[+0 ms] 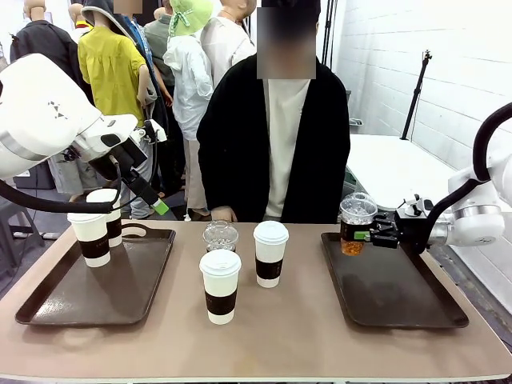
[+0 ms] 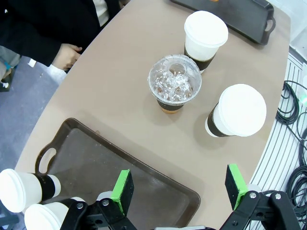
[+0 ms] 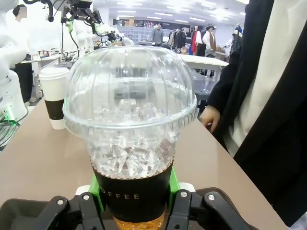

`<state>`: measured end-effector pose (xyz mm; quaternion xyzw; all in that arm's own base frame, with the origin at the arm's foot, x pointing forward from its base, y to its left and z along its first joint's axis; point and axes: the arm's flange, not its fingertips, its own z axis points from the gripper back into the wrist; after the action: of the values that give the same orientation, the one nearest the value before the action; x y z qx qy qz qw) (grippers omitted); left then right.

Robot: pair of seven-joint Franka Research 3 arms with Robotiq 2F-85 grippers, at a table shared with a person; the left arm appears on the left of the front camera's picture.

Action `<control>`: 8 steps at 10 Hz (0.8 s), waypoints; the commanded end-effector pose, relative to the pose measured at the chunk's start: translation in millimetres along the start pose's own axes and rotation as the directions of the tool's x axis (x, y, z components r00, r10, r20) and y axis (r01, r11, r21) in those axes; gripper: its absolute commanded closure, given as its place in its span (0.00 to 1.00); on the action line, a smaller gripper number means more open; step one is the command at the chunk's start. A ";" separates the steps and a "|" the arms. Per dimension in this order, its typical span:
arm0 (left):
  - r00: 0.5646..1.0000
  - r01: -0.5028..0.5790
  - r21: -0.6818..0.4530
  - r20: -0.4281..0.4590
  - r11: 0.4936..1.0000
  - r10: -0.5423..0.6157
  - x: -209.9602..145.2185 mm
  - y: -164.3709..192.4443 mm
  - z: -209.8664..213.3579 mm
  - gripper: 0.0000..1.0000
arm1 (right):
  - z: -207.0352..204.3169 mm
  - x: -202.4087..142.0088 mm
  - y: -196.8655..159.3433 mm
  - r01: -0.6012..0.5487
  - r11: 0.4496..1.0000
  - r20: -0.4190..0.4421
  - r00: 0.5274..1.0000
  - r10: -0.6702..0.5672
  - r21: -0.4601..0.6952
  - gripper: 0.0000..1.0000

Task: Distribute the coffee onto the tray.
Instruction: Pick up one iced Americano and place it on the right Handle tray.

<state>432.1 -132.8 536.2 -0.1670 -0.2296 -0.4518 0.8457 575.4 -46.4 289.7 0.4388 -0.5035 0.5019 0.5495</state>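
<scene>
My right gripper (image 1: 370, 235) is shut on a clear dome-lidded cup of brown coffee (image 1: 357, 223), holding it just above the far left corner of the right tray (image 1: 400, 308). In the right wrist view that cup (image 3: 130, 134) stands upright between the gripper's (image 3: 134, 191) green pads. My left gripper (image 1: 152, 198) hangs open and holds nothing above the left tray (image 1: 56, 300), where two sleeved paper cups (image 1: 96, 237) stand. On the table between the trays are another dome-lidded cup (image 2: 174, 82) and two paper cups (image 2: 206, 34) (image 2: 238, 111), seen beyond the left gripper (image 2: 180, 189).
A person in a black jacket stands at the far side, one hand (image 2: 66, 55) resting at the table's edge. Bare tabletop (image 1: 280, 336) lies in front of the middle cups. Most of the right tray's surface is free.
</scene>
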 end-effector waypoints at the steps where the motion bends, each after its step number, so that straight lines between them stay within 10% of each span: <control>1: 1.000 0.006 -0.014 0.004 1.000 -0.005 -1.8 1.3 1.4 0.00 | 0.3 -6.2 -21.5 -0.053 0.999 0.045 0.998 0.053 -0.012 0.43; 8: 1.000 0.006 -0.014 0.004 1.000 -0.005 -1.8 1.3 1.4 0.00 | 9.5 -39.0 -61.1 -0.029 0.999 0.091 0.995 0.033 -0.042 0.43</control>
<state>432.1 -132.8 536.1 -0.1670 -0.2295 -0.4518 0.8458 622.7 -66.0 246.7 0.4249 -0.5283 0.4981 0.5405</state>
